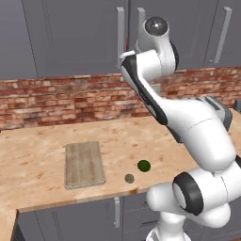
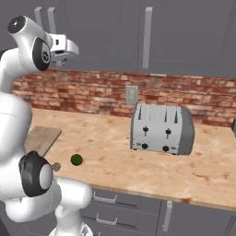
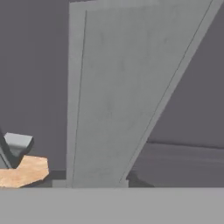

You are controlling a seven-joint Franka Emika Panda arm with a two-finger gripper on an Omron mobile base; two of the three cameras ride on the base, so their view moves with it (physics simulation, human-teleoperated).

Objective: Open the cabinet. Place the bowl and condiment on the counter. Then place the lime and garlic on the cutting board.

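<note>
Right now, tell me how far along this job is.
Nothing is finished. In hand: the arm reaches up at the cabinet, whose door looks slightly ajar in the hand view. Left: bowl and condiment are not yet on the counter; the lime and garlic lie on it beside the cutting board, not on it.

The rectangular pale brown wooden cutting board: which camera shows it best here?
The left base view: the rectangular pale brown wooden cutting board lies whole and bare on the light tan counter, with the small dark green lime to its right. The right base view catches one corner beside the white arm.
</note>
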